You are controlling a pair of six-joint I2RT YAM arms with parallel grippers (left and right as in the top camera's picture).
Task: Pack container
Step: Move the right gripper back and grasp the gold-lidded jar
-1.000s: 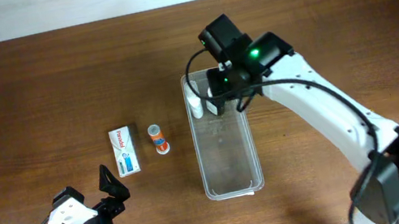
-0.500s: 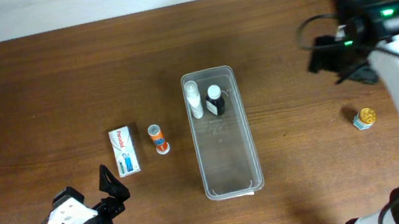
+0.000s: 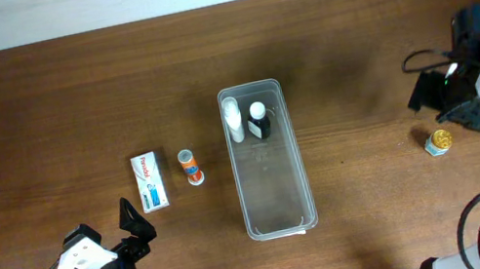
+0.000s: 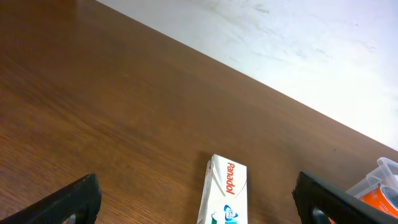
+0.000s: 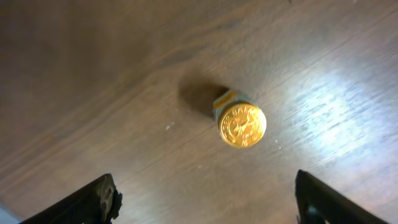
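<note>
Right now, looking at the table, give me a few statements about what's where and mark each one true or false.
1. Two small bottles, a white bottle and a dark bottle, stand at one end of the container. True.
2. The gold-lidded jar is packed in the container. False: it sits on the bare table, far out on the robot's right side.
3. The right tool is open and holds nothing. True.
4. The medicine box lies on the same side of the container as the gold-lidded jar. False: it lies on the opposite side, next to a small orange vial.
</note>
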